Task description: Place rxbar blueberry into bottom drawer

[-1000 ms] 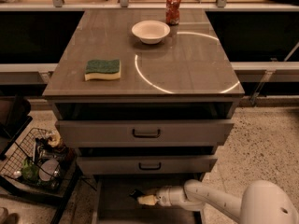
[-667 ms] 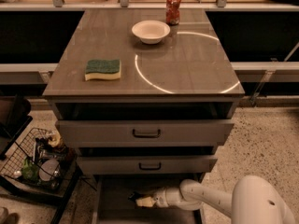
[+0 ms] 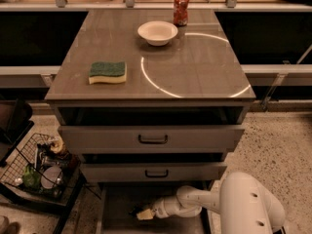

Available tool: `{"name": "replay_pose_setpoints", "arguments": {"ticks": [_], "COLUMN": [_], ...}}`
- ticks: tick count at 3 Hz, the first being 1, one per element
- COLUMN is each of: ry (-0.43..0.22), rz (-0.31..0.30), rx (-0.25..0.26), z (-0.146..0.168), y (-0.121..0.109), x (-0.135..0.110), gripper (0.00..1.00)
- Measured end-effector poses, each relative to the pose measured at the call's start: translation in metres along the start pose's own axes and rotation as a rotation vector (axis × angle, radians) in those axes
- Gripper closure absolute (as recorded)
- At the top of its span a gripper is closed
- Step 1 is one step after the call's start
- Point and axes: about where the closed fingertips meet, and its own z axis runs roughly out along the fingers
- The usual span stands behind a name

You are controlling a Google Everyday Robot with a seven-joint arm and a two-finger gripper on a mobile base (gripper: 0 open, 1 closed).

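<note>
At six o'clock in the view, the wide, shallow grey metal bottom drawer (image 3: 118, 199) stands pulled out, and the white arm's pale-tipped two-finger gripper (image 3: 142, 213) reaches in from three o'clock, low over its floor. A small dark shape at the gripper's nine o'clock tip looks like the flat dark-blue rxbar blueberry wrapper (image 3: 133, 211), though I cannot tell whether the claw clamps it or has let go. The bar is probably light, thin and slippery-skinned, best pinched across its narrow middle.

My 1 white arm (image 3: 201, 201) stretches out low and nearly level, my gripper (image 3: 142, 213) at its far end.
</note>
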Motion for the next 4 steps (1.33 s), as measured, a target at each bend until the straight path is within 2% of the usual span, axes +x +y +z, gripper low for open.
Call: {"name": "replay_pose_setpoints", "arguments": {"ticks": [1, 4], "ry": [0.004, 0.009], "rz": [-0.002, -0.001], "rx": [-0.005, -0.015], "z": [0.0033, 0.0087], "y": [0.0025, 0.0069], "x": [0.0001, 0.0023], "gripper": [0.82, 0.12]}}
